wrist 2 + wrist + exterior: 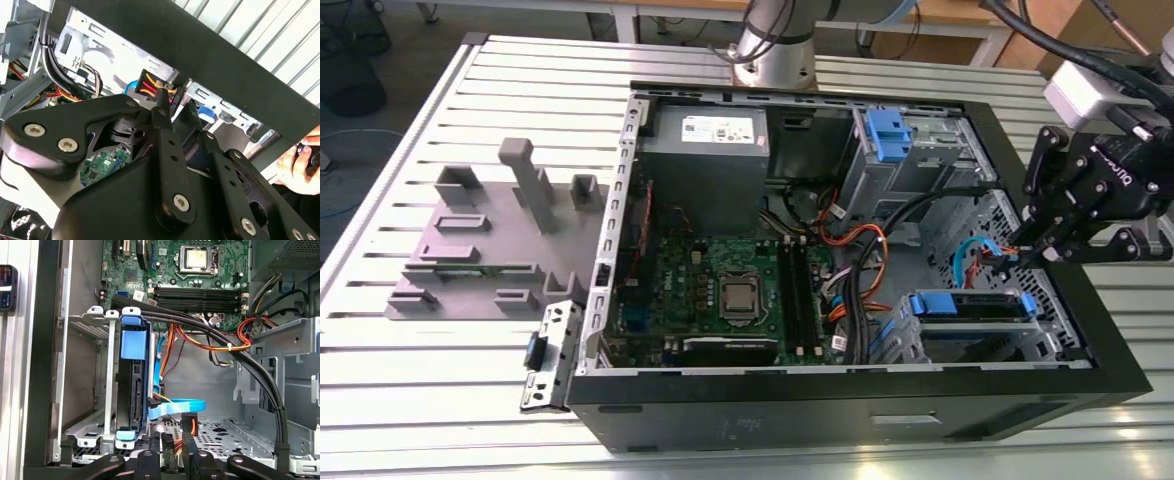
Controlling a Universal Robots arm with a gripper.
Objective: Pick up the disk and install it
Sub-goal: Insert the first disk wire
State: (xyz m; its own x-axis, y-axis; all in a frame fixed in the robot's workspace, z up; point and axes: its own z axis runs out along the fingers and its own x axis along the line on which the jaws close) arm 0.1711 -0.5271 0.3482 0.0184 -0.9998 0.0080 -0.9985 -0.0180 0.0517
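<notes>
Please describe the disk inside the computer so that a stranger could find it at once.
Look in the open black computer case, at the corner nearest the black gripper. The flat grey disk in its bright blue plastic frame sits in a metal bay; the other blue part stands by the grey power-supply box.

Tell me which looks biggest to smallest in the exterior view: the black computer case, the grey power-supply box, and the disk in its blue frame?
1. Computer case, biggest by far.
2. Power-supply box.
3. Disk, seen edge-on in its bay, so it looks smallest.
</notes>
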